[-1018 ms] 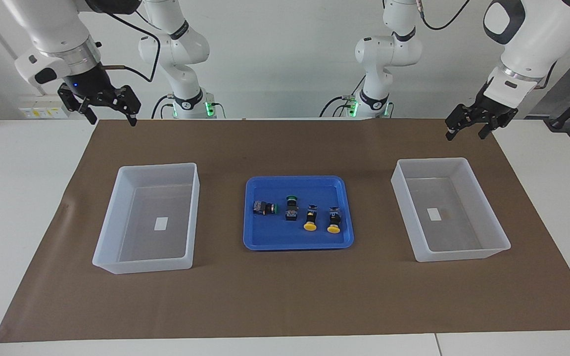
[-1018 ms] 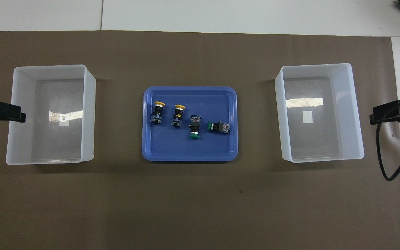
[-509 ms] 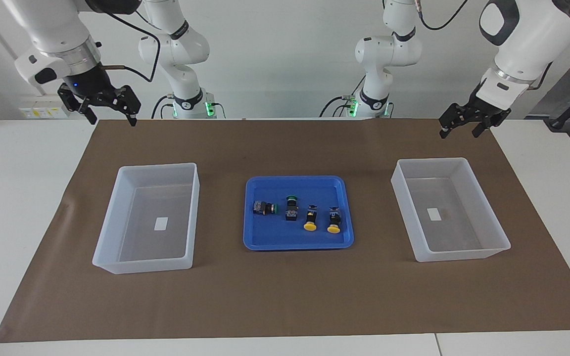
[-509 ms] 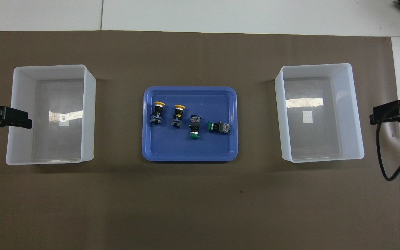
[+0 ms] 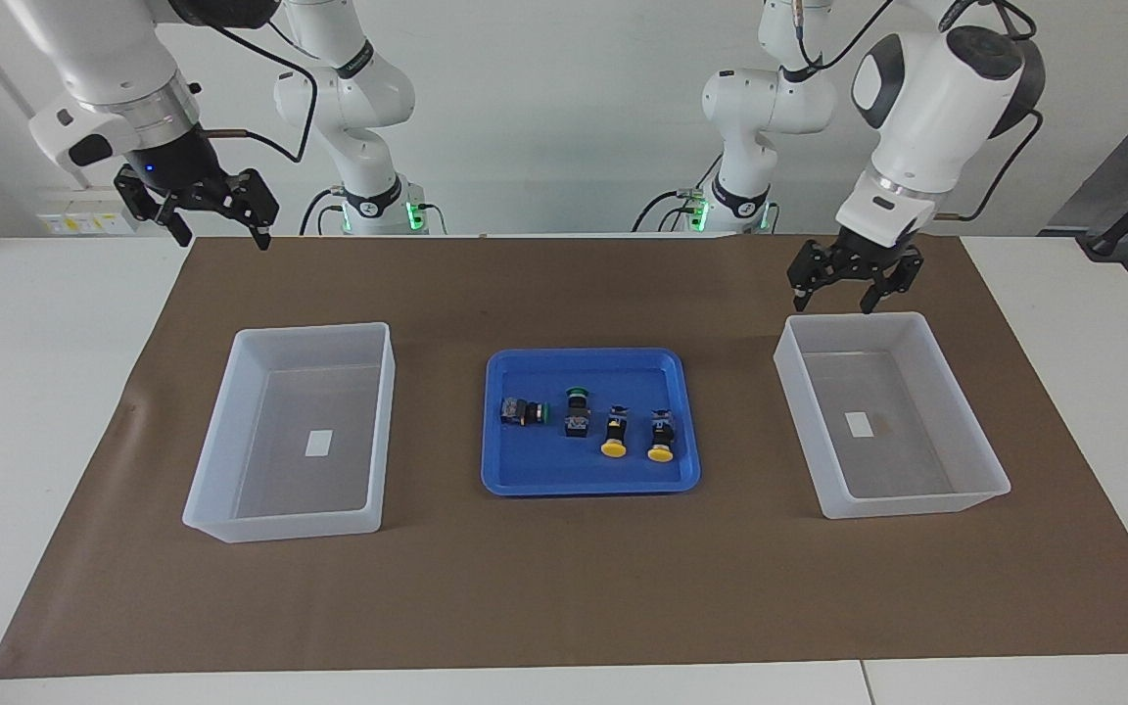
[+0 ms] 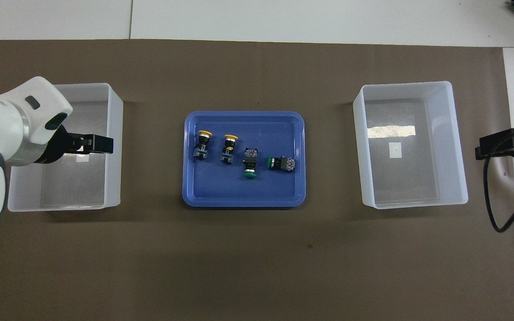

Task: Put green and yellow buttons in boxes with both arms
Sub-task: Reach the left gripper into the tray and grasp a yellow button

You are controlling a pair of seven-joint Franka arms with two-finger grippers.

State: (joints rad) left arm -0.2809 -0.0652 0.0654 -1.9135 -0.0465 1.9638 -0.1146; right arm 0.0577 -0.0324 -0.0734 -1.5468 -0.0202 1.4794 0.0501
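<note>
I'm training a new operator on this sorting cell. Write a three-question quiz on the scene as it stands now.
1. How many buttons lie in the blue tray?
2. True or false: both boxes hold no buttons.
3. The left gripper is over: A) the tray B) the box at its own end C) bare table.

Key:
1. Four: two green buttons, two yellow buttons.
2. True.
3. B; the right gripper waits, open, apart from everything.

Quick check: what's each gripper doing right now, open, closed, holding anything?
Left gripper: open, empty, over the box at its end.
Right gripper: open, empty, waiting.
</note>
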